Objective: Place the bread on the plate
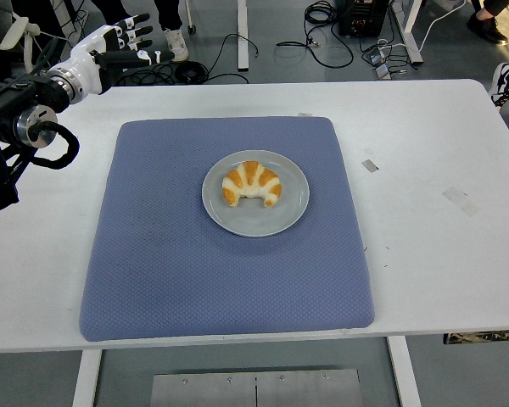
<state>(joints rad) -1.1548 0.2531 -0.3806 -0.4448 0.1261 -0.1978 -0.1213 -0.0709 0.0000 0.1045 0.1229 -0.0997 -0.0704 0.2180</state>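
On white table (424,170), blue mat (178,271), cables on floor (322,34)

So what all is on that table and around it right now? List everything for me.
bread: one, golden with pale stripes, crescent shaped, lying on the plate
plate: one, grey, round, at the middle of the mat
mat: one, blue, square, covering the middle of the table
table: one, white, with small bits of tape on its right part
cables: several, black, on the floor beyond the table
shoes: a person's, dark, on the floor at top right
left robot hand: one, white with black fingertips, fingers spread, empty, at top left over the table's far edge
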